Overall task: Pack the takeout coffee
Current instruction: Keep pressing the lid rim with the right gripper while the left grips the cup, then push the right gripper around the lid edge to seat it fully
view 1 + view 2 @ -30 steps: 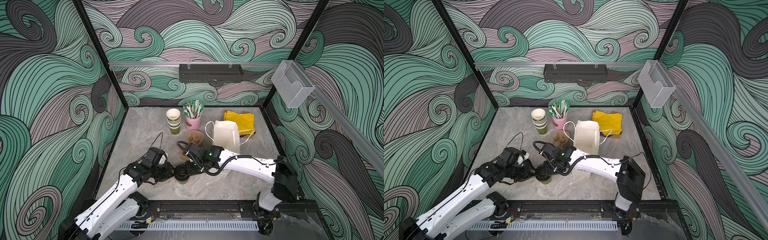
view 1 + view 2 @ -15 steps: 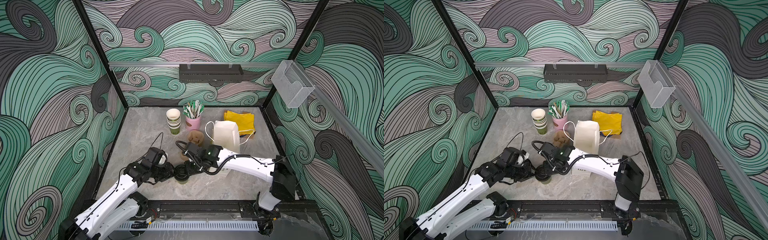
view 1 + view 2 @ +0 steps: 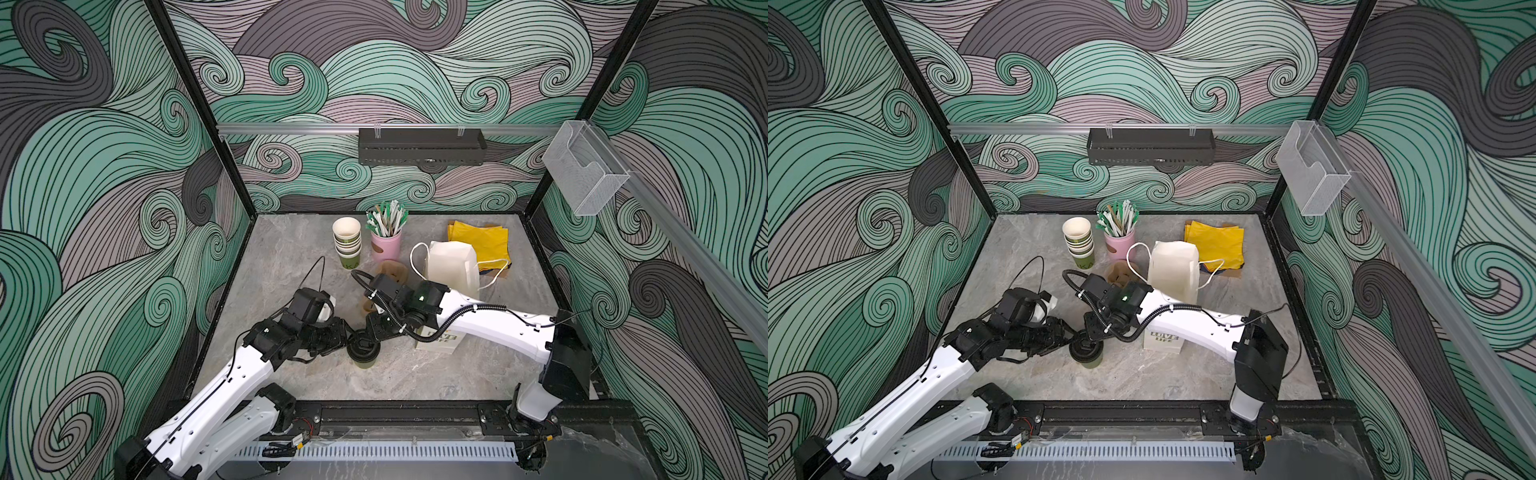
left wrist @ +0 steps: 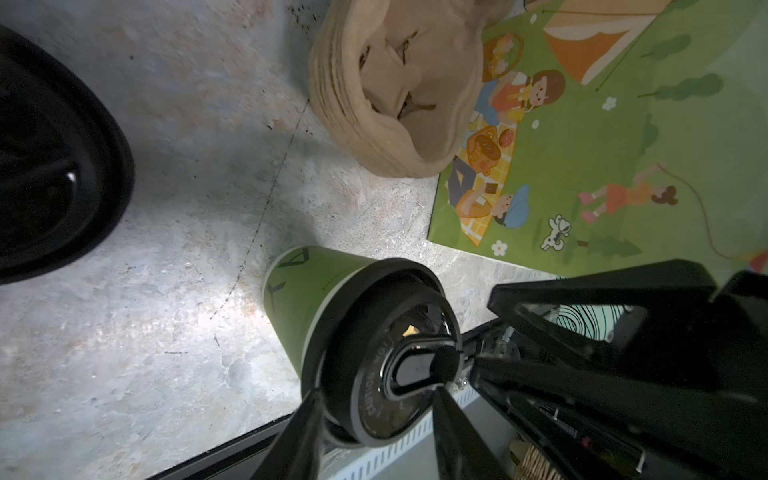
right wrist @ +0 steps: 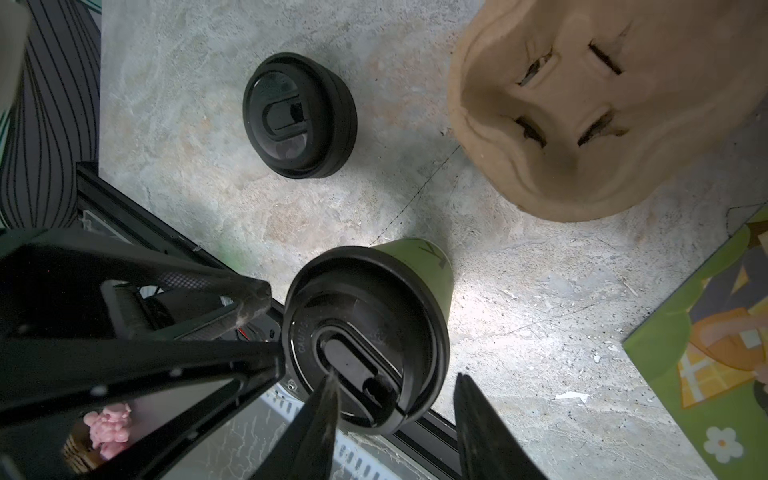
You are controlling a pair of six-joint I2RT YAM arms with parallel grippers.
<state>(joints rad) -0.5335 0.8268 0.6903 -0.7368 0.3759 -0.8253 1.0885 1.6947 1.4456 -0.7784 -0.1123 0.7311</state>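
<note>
Right wrist view: left gripper (image 4: 374, 392) and right gripper (image 5: 395, 376) — jaws parted, empty — poise over the lid (image 5: 357, 316) of the cup (image 5: 419, 270) near the counter (image 5: 540, 316)'s front edge, likely seating it.

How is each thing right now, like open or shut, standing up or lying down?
Green cup, upright, black lid on.
Cup stack, upright, top open.
Pink cup, upright, full of straws.
Paper bag, standing up.
Napkins, lying flat, piled.
Cup carriers, stacked.
Spare lids, stacked on the table.
Left fingers, apart, by the lid.
Right fingers, apart, by the lid.
</note>
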